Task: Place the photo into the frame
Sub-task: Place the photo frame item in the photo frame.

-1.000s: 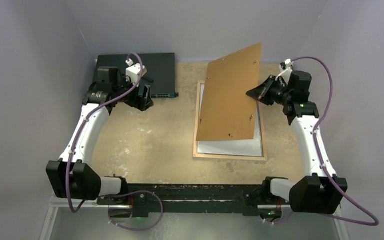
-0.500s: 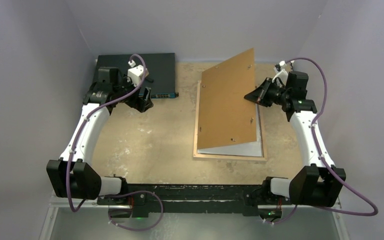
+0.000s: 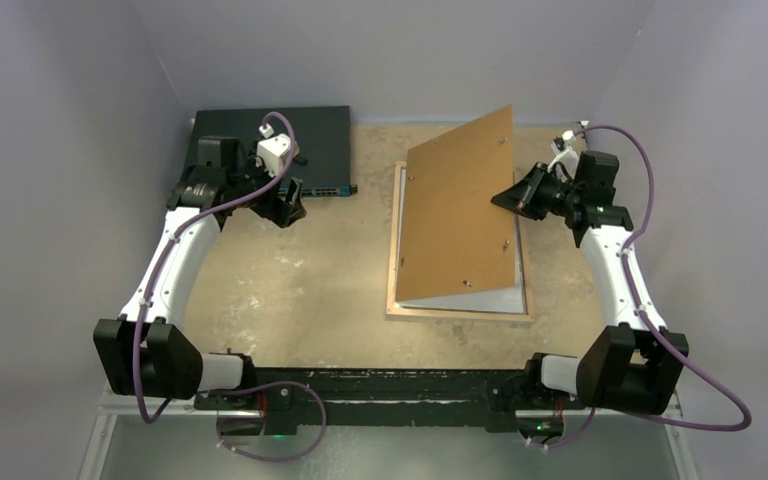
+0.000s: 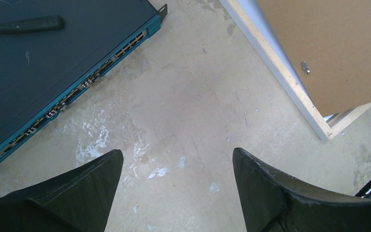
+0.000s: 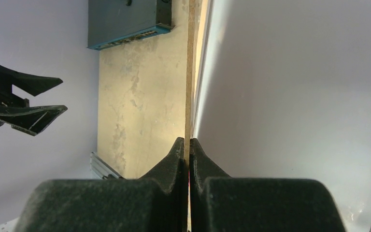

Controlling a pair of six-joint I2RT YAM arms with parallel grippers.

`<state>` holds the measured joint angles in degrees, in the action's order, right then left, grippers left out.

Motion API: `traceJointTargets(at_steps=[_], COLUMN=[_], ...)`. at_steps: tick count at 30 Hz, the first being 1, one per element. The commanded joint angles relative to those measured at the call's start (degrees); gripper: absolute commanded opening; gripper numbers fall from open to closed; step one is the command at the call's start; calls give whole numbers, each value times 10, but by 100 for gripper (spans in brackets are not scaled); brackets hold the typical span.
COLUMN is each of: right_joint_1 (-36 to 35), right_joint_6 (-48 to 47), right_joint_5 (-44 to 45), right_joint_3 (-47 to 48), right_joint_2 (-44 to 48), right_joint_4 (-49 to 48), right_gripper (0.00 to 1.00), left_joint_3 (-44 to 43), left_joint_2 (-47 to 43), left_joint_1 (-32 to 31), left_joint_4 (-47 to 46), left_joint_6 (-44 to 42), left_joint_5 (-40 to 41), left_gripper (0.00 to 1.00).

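Note:
The frame (image 3: 460,315) lies flat right of the table's centre, its light wood back up. Inside it a white strip shows, the photo's (image 3: 490,299) plain back; the rest is hidden. A brown backing board (image 3: 455,215) leans over both, with its left edge low and its right edge raised. My right gripper (image 3: 500,197) is shut on that raised edge, and the right wrist view shows the thin board (image 5: 191,72) pinched between the fingertips of the right gripper (image 5: 187,141). My left gripper (image 3: 290,205) hangs open over bare table, left of the frame (image 4: 290,87). Nothing is between the fingers of the left gripper (image 4: 176,159).
A dark teal network switch (image 3: 300,140) sits at the back left, close behind my left gripper. A dark-handled tool (image 4: 24,24) lies on top of it. Grey walls close in on three sides. Bare table lies between the switch and the frame.
My right gripper has swung the backing board down and leftward over the frame, so less of the white sheet shows. The left arm has barely moved.

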<state>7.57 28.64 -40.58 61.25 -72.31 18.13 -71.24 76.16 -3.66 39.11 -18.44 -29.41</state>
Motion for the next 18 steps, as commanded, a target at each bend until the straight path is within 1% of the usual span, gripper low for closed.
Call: traceJointTargets(at_steps=[1, 14, 18], right_joint_1=[1, 2, 2], right_joint_6=[7, -2, -4], right_joint_5=[-49, -38, -34], right_joint_3=[-1, -33, -37], right_joint_2=[24, 35, 24], right_joint_4=[-44, -27, -24], right_gripper=[0, 0, 0], left_joint_3=[2, 9, 16], left_joint_2=[-15, -19, -25], left_joint_1=[0, -1, -3], left_joint_4=[0, -13, -16], left_joint_6=[-16, -2, -3], left_joint_5=[-9, -13, -14], left_gripper=[82, 81, 81])
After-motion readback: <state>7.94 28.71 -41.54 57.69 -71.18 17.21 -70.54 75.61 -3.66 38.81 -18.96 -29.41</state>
